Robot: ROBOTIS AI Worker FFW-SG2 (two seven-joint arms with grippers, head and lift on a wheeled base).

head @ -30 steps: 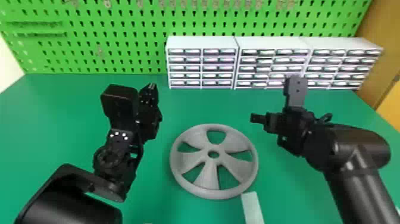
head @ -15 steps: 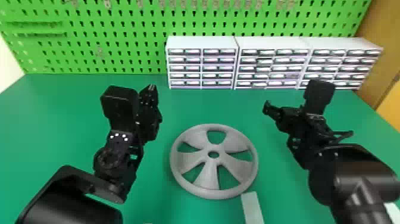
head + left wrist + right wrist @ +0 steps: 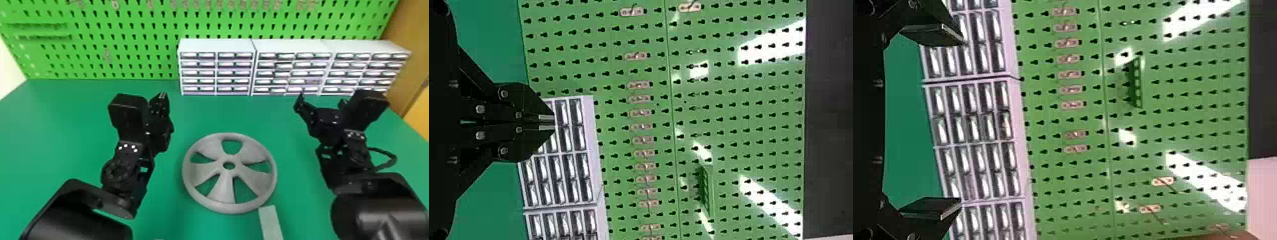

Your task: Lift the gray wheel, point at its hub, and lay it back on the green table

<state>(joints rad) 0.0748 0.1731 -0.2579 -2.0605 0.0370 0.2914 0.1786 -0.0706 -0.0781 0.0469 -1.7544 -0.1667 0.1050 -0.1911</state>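
Nearest us, we see a pale strip (image 3: 270,223) running in from the bottom edge of the head view, its far end right by the rim of the gray wheel (image 3: 226,190); we cannot tell whether they touch. The wheel lies flat on the green table (image 3: 223,113), hub hole facing up, five openings between its broad spokes.

Farther out, on either side, we have both grippers above the table, each apart from the wheel. On our left is the left gripper (image 3: 162,95) – its fingers closed, tips together with nothing between them. On our right is the right gripper (image 3: 321,99); in its own wrist view we find its fingers (image 3: 935,34) spread wide and empty.

Beyond them, we see white drawer cabinets (image 3: 217,46) side by side along the back of the table. Behind those stands a green pegboard (image 3: 127,52) – small metal pieces (image 3: 643,112) in a row on it – and at our far right, a brown panel (image 3: 405,63).
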